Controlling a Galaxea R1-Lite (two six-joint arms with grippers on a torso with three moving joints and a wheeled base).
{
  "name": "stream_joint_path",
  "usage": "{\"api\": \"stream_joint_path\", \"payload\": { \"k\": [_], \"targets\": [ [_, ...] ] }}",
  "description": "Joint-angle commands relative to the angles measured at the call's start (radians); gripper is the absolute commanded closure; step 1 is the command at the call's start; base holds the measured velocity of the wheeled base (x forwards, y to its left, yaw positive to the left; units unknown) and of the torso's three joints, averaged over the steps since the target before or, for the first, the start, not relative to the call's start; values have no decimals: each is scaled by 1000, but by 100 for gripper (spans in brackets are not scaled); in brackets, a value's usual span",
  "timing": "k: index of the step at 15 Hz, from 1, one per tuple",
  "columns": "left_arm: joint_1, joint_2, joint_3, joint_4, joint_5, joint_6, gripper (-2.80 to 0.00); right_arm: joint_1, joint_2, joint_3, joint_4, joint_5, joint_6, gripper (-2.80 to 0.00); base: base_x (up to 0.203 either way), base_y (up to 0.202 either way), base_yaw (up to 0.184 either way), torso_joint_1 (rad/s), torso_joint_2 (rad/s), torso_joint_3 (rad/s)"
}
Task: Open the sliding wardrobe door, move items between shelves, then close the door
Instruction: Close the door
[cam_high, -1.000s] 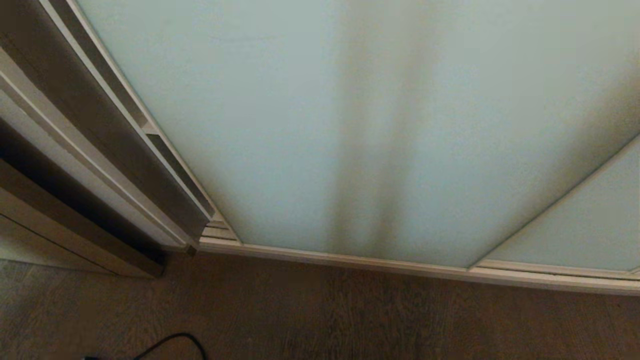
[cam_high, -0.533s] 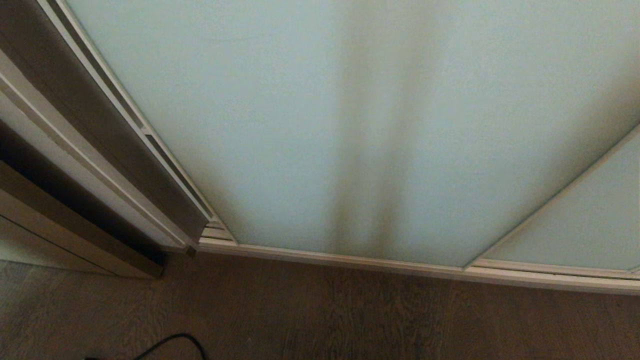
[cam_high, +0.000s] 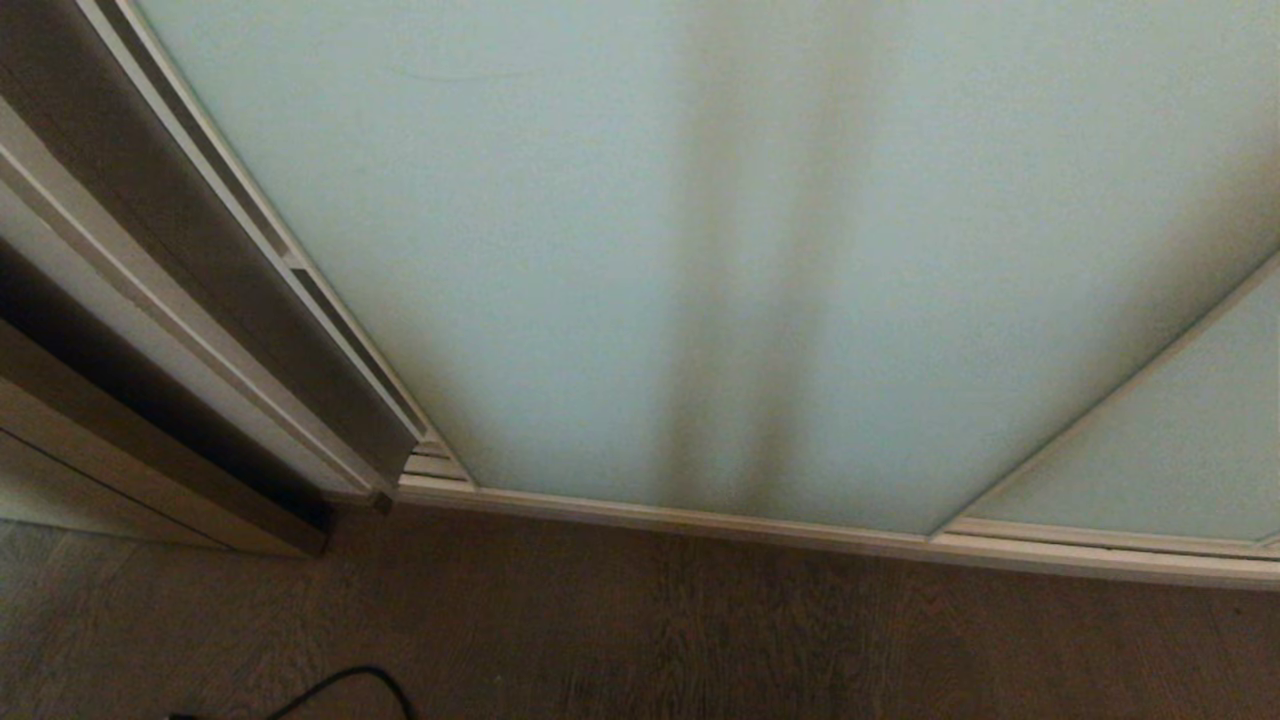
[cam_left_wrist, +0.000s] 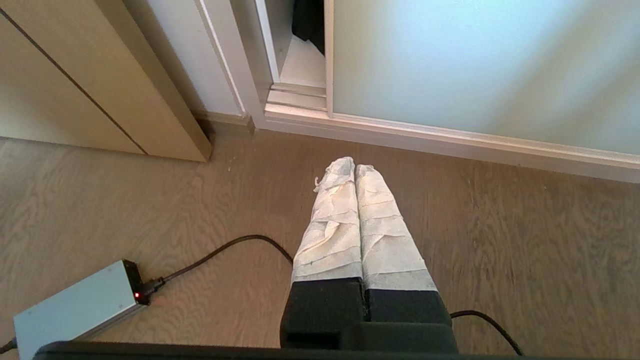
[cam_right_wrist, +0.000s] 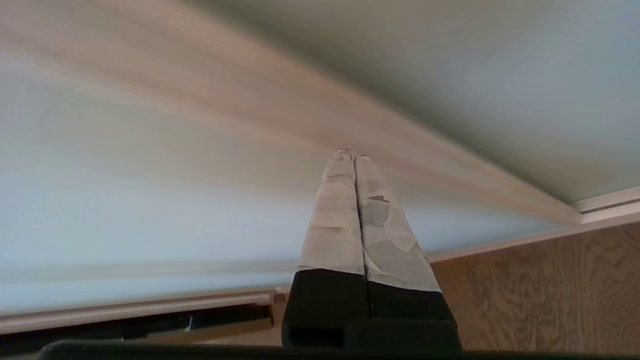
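The sliding wardrobe door, frosted pale blue-green glass in a cream frame, fills the head view and leaves only a narrow gap at its left edge. Through that gap the left wrist view shows a sliver of the black bag above a white shelf board. My left gripper hangs shut and empty over the wooden floor, short of the door track. My right gripper is shut and empty, its tips close to the door's blurred pale frame strip; contact cannot be made out. Neither gripper shows in the head view.
A second glass panel overlaps at the right behind the cream bottom track. A beige wooden panel stands left of the wardrobe. A grey power adapter and its black cable lie on the floor near the left arm.
The door's left edge has slid slightly further left, narrowing the gap beside the wardrobe's side wall. The left arm has not moved.
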Motion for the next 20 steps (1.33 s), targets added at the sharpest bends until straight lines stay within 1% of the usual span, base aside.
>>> {"api": "stream_joint_path", "payload": {
  "k": [1,5,13,16,20],
  "targets": [
    [0,2,1,0,0,0,0,-3,55,-26,-2,2,4,0,0,0,0,0,0,0],
    [0,2,0,0,0,0,0,6,107,-76,-1,-23,4,0,0,0,0,0,0,0],
    [0,2,2,0,0,0,0,30,161,-99,-2,-38,4,0,0,0,0,0,0,0],
    [0,2,1,0,0,0,0,62,164,-92,-2,-40,4,0,0,0,0,0,0,0],
    [0,2,0,0,0,0,0,76,170,-89,-2,-40,4,0,0,0,0,0,0,0]
  ]
}}
